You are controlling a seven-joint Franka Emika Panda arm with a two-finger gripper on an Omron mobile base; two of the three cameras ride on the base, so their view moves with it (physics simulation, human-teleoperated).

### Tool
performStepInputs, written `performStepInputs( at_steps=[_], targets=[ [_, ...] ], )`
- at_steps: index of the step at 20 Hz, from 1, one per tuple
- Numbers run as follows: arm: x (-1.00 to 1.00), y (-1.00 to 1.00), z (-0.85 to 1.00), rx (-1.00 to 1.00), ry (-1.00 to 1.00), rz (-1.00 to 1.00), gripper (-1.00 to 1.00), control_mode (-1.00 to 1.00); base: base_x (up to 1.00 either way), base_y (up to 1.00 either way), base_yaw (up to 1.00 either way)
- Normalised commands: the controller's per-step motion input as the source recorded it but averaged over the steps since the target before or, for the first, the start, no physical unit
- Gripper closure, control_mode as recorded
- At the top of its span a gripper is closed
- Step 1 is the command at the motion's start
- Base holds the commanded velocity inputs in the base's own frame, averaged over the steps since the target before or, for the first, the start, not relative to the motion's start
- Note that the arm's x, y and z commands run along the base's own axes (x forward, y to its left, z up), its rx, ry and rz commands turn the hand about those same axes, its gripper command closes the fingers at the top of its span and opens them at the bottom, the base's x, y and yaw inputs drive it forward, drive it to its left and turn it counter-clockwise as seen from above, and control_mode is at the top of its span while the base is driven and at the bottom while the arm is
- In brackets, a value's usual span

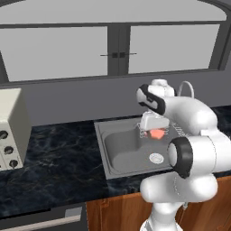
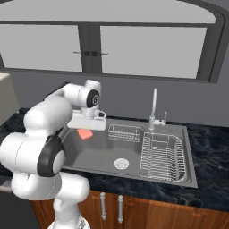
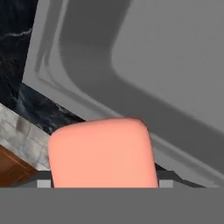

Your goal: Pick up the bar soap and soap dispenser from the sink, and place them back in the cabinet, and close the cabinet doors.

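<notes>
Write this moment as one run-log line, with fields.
stage: soap pickup | gripper: shut on bar soap | soap position: lifted above sink | faucet: untouched

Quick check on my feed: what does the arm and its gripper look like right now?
The arm is glossy white, built of rounded, bulbous segments with dark, nearly black rings at the joints. The hand is a white block carrying the gripper; its fingers are hard to make out. No cables are visible.
</notes>
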Motion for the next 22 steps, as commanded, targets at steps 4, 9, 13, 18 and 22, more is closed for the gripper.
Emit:
performStepInputs(
  at_steps=[4, 9, 13, 18, 22],
  targets=[
    [-0.22, 0.0, 0.56, 0.04, -0.4, 0.0, 1.0, -1.0, 0.0, 0.0, 0.0],
    [-0.2, 0.0, 0.52, 0.0, -0.28, -0.01, 1.0, -1.0, 0.0, 0.0, 0.0],
    [-0.19, 0.0, 0.4, 0.0, -0.13, -0.12, 1.0, -1.0, 0.0, 0.0, 0.0],
    [-0.2, 0.0, 0.27, 0.0, -0.01, -0.27, 1.0, -1.0, 0.0, 0.0, 0.0],
    [-0.22, -0.03, 0.24, 0.0, -0.01, -0.29, 1.0, -1.0, 0.0, 0.0, 0.0]
  ],
)
